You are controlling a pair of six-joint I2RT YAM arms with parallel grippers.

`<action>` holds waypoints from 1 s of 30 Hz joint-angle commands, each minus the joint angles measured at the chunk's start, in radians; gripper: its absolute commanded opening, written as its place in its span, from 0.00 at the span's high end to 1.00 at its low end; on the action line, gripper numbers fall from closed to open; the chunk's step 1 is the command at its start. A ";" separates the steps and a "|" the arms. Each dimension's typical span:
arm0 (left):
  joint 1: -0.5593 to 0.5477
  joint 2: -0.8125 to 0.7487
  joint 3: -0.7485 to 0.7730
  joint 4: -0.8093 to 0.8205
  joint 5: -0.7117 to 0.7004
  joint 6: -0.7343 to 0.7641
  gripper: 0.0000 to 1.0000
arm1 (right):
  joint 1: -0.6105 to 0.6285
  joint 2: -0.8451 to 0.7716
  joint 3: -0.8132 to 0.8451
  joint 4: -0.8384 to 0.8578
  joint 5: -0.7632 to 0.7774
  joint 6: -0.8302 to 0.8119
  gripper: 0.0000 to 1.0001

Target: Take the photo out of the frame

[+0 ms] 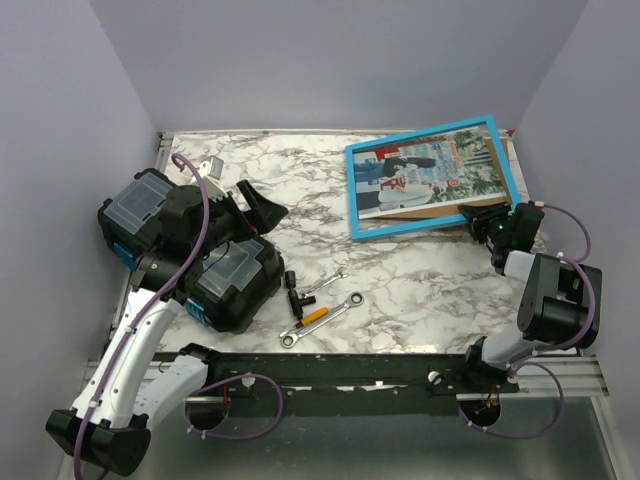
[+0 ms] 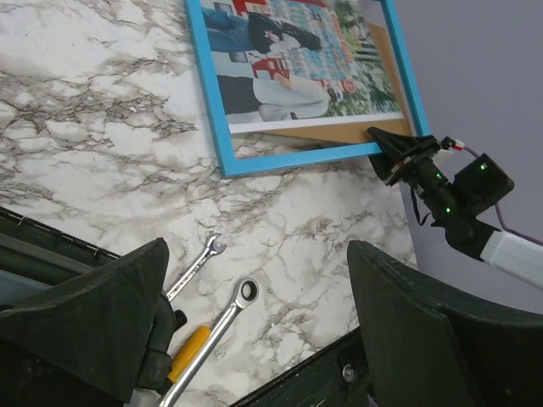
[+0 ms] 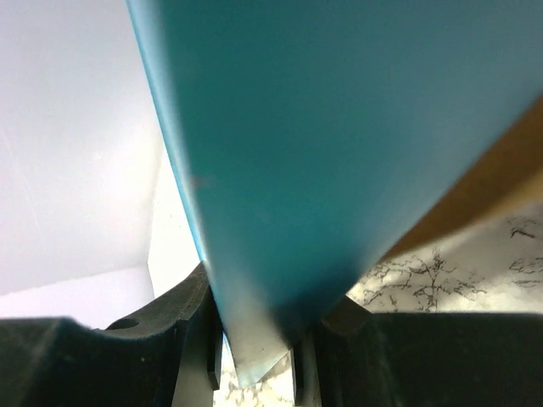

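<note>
Frame: one flat, rectangular, turquoise-bordered frame [image 2: 297, 158]
Photo: one colourful paper photo [image 2: 280, 59], beneath the frame
Right claw [image 1: 475, 214]: one, clenched on the frame's near border
Left claw [image 2: 256, 280]: one, spread wide, empty, well left of the frame
Wrenches: two silver steel wrenches [image 1: 335, 308], near-left of the frame

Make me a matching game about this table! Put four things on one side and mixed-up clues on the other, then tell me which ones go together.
Things:
A. frame
B. photo
C. left claw
D. right claw

Clues:
1. wide open, holding nothing
2. has a bright blue border
3. pinching the frame's near edge
4. colourful, with dark-haired figures

Pairs: A-2, B-4, C-1, D-3.
</note>
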 commanded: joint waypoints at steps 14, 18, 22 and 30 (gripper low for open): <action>-0.027 -0.016 -0.010 0.002 0.067 0.036 0.12 | 0.019 0.081 0.051 -0.332 0.086 -0.237 0.41; -0.030 -0.013 -0.021 0.013 0.072 0.036 0.12 | 0.019 0.082 0.043 -0.350 0.081 -0.261 0.25; -0.045 0.020 -0.002 0.017 0.084 0.047 0.12 | 0.020 0.047 0.031 -0.399 0.064 -0.258 0.19; -0.152 0.125 0.055 0.035 0.116 0.096 0.11 | 0.056 -0.107 0.010 -0.572 0.102 -0.336 0.13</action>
